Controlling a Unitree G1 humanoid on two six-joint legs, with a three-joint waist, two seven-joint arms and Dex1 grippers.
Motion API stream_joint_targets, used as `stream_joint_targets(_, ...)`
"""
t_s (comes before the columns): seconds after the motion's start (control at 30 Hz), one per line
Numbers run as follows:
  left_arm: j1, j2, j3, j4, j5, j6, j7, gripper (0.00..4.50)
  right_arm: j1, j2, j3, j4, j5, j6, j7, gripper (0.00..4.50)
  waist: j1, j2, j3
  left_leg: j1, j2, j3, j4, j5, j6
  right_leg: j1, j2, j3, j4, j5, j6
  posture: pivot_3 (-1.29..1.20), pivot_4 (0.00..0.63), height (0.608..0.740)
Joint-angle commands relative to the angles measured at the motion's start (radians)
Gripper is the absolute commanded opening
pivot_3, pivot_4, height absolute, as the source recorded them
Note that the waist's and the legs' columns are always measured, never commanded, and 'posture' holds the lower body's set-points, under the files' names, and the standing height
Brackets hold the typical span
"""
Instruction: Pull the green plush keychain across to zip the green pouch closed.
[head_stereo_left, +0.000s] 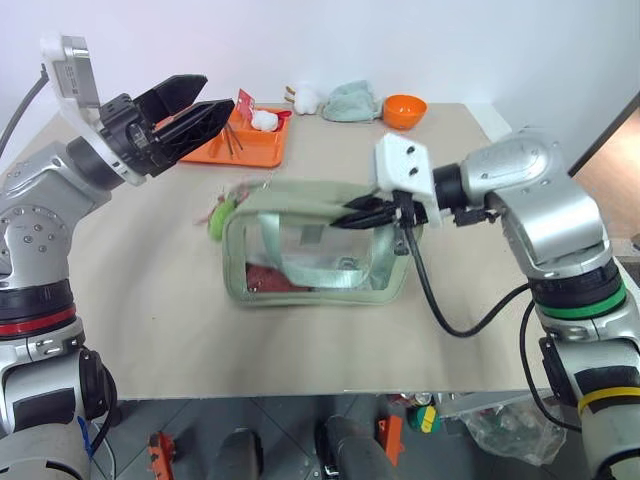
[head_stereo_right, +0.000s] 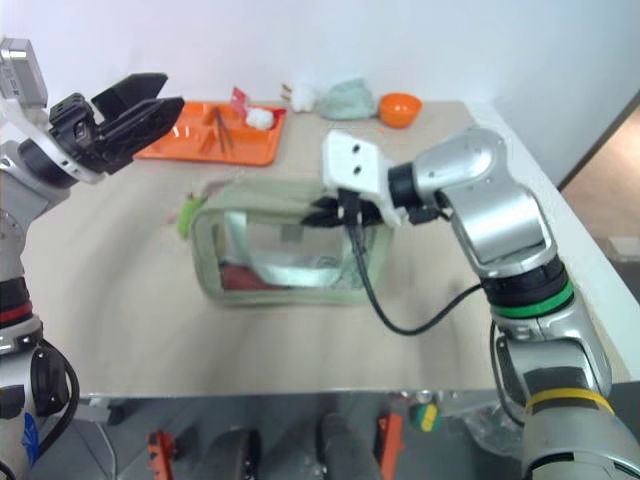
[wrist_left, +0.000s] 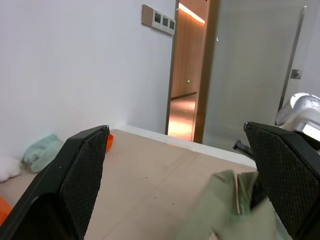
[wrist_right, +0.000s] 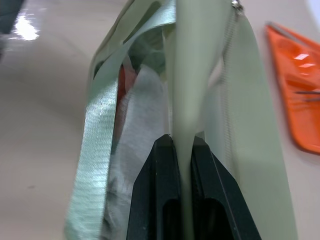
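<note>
I'm looking down on the table (head_stereo_left: 300, 340), a broad beige top that carries everything, with a plain white wall behind it and, in the left wrist view, a wooden doorway lit warm beyond the far edge. Mid-table sits the green pouch (head_stereo_left: 310, 255), boxy with clear side panels, something dark red showing through the plastic at its bottom and a webbing strap draped across the outside. My right tool (head_stereo_left: 362, 216) is over the pouch's right end, its two black fingers pressed together with a fold of the pouch's pale green fabric pinched between them; the right wrist view shows that cloth running straight up from between the pads. My left tool (head_stereo_left: 190, 110) hangs above the table's far-left part, its fingers spread wide and gripping nothing, well apart from the pouch. Behind it lies an orange tray (head_stereo_left: 240, 145) with a few small items I can't make out. Along the back edge I see a pale mint cloth bundle (head_stereo_left: 350, 102), an orange bowl (head_stereo_left: 404, 110) just beside it, and a white fluffy thing (head_stereo_left: 305, 98) to the other side. Smallest of all, the green plush keychain (head_stereo_left: 222, 215) sits at the pouch's left end, bright lime, touching the top edge.
</note>
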Motion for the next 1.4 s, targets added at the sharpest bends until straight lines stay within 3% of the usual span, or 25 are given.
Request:
stream_joint_targets(0.03,-0.008,0.017,0.021,-0.016,-0.013,0.000,-0.004,4.50,0.000,0.000,-0.005,-0.065,0.010,-0.001,-0.024,0.07,0.000,0.000,0.000,0.000,0.000,0.000,0.000,0.000,0.000,0.000,0.000,0.000,0.000,0.000,0.000,0.00,0.150,0.740)
stream_joint_targets(0.6,-0.016,0.002,-0.001,0.011,-0.003,0.000,-0.019,4.50,-0.101,0.000,-0.007,0.050,-0.019,-0.053,-0.047,0.07,0.000,0.000,0.000,0.000,0.000,-0.001,0.000,0.002,-0.003,0.000,0.000,-0.001,0.000,0.001,-0.001,0.00,0.150,0.740)
stream_joint_targets(0.97,-0.008,0.003,0.005,-0.001,-0.013,0.011,-0.011,4.50,-0.009,0.043,0.075,0.013,-0.063,-0.086,-0.075,0.07,-0.001,0.000,0.000,0.000,0.000,-0.001,0.000,0.002,-0.003,0.000,0.000,-0.001,0.000,0.001,-0.001,0.00,0.150,0.740)
stream_joint_targets(1.33,-0.004,-0.005,0.001,-0.010,-0.012,0.016,-0.004,4.50,-0.044,0.102,0.030,0.050,-0.021,-0.009,-0.099,0.07,-0.003,0.000,0.000,0.002,0.003,-0.001,0.000,0.003,-0.004,0.000,0.004,-0.001,0.001,0.002,-0.003,0.00,0.150,0.740)
stream_joint_targets(1.37,-0.002,-0.007,0.000,-0.011,-0.011,0.015,-0.004,4.50,-0.043,0.096,0.025,0.045,-0.007,-0.006,-0.085,0.71,-0.003,0.000,0.000,0.001,0.003,-0.001,0.000,0.003,-0.004,0.000,0.004,-0.001,0.001,0.002,-0.003,0.00,0.150,0.740)
stream_joint_targets(1.4,-0.001,-0.009,-0.001,-0.012,-0.010,0.015,-0.004,4.50,-0.043,0.091,0.022,0.041,0.003,-0.005,-0.076,0.89,-0.002,0.000,0.000,0.001,0.003,-0.001,0.000,0.003,-0.004,0.000,0.004,-0.001,0.001,0.002,-0.003,0.00,0.150,0.740)
